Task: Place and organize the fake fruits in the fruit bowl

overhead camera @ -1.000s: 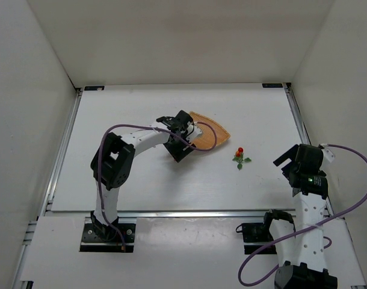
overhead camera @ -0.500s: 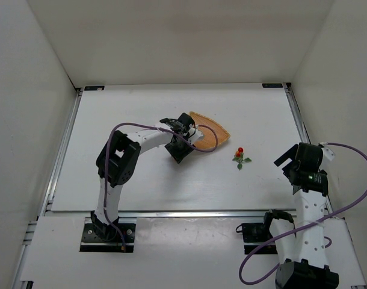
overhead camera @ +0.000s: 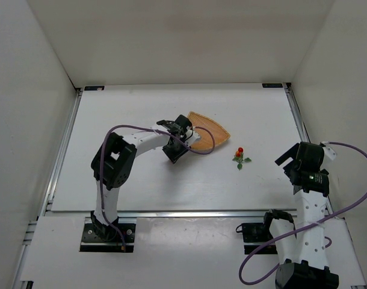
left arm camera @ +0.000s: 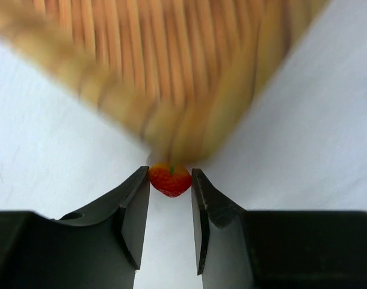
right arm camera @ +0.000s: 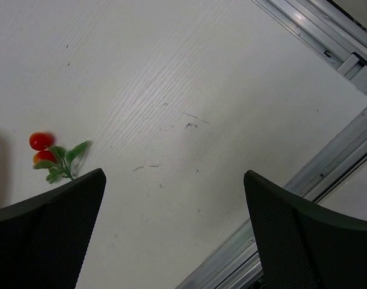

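Left gripper (left arm camera: pixel 170 182): narrowed to a small gap, both fingers (left arm camera: pixel 135 205) pressed against the sides of a single red berry (left arm camera: pixel 169 180).
Red berry: pinched at the fingertips, right at the near corner of the fruit bowl (left arm camera: pixel 171 60). It shows a small green spot on top. Cannot tell whether it rests on the table (overhead camera: pixel 123 108) or is lifted.
Fruit bowl: woven wicker, rows of strands visible, blurred in the left wrist view. In the top view the bowl (overhead camera: pixel 210 128) sits mid-table, with the left gripper (overhead camera: pixel 184 133) at its left corner.
Leafy cluster (overhead camera: pixel 240 156): red-orange pieces with green leaves, lying on the table to the right of the bowl, apart from it.
Right gripper (right arm camera: pixel 174 176): spread wide, nothing between the fingers. It hangs above bare table, with the cluster (right arm camera: pixel 51 156) off to its left.
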Robot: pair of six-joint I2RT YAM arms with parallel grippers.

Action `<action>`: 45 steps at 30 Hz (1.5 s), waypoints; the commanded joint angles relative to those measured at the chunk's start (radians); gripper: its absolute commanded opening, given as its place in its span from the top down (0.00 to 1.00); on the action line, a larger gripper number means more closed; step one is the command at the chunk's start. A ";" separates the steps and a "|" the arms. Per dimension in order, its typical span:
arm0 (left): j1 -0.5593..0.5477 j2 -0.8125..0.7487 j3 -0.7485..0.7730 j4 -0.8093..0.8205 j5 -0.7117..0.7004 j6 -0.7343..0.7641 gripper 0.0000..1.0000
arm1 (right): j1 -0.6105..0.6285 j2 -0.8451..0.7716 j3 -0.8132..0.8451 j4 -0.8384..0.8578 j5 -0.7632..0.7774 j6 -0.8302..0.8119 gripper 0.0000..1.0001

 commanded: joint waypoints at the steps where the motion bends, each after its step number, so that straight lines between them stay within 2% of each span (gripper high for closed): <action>1: 0.003 -0.151 -0.040 -0.020 -0.064 -0.002 0.76 | -0.002 -0.009 0.020 0.004 -0.026 -0.020 0.00; 5: 0.003 -0.250 -0.055 -0.075 -0.076 0.034 0.77 | -0.002 0.035 -0.006 0.034 -0.097 -0.030 0.00; 9: 0.003 -0.367 -0.064 -0.076 -0.067 0.043 0.77 | -0.002 0.118 -0.043 0.103 -0.299 -0.090 0.00; 11: 0.003 -0.376 -0.020 -0.053 -0.067 0.043 0.77 | -0.002 0.179 -0.054 0.131 -0.420 -0.100 0.00; 13: 0.003 -0.366 0.051 -0.031 -0.067 0.032 0.73 | 0.019 0.221 -0.063 0.158 -0.431 -0.100 0.00; 17: 0.003 -0.217 0.244 -0.022 -0.037 0.021 0.64 | 0.047 0.324 -0.075 0.230 -0.440 -0.084 0.06; 20: -0.007 -0.067 0.399 -0.022 -0.004 -0.001 0.62 | 0.100 0.399 -0.089 0.310 -0.470 -0.063 0.11; 22: -0.016 0.029 0.492 -0.033 0.019 -0.011 0.62 | 0.158 0.469 -0.072 0.320 -0.435 -0.052 0.17; 25: -0.016 0.128 0.571 -0.033 0.019 -0.034 0.60 | 0.229 0.560 -0.025 0.329 -0.401 -0.043 0.22; 29: -0.026 0.182 0.583 -0.033 0.010 -0.057 0.59 | 0.318 0.643 0.034 0.329 -0.332 -0.029 0.29; 30: -0.026 0.191 0.583 -0.033 0.009 -0.057 0.55 | 0.327 0.663 0.044 0.329 -0.321 -0.015 0.30; 31: -0.026 0.191 0.583 -0.033 0.009 -0.066 0.41 | 0.327 0.672 0.044 0.329 -0.321 -0.006 0.30; 33: -0.026 0.182 0.583 -0.033 0.009 -0.066 0.27 | 0.356 0.707 0.054 0.329 -0.300 0.006 0.33; 34: -0.026 0.170 0.583 -0.033 0.009 -0.066 0.14 | 0.366 0.719 0.067 0.329 -0.289 0.006 0.35; 37: -0.026 0.136 0.572 -0.033 -0.015 -0.077 0.00 | 0.419 0.772 0.101 0.309 -0.226 0.026 0.36; 43: 0.013 -0.063 0.459 -0.033 -0.078 -0.095 0.00 | 0.455 0.891 0.175 0.289 -0.171 0.068 0.46; 45: 0.074 -0.154 0.392 -0.033 -0.089 -0.106 0.00 | 0.455 0.927 0.184 0.277 -0.161 0.077 0.55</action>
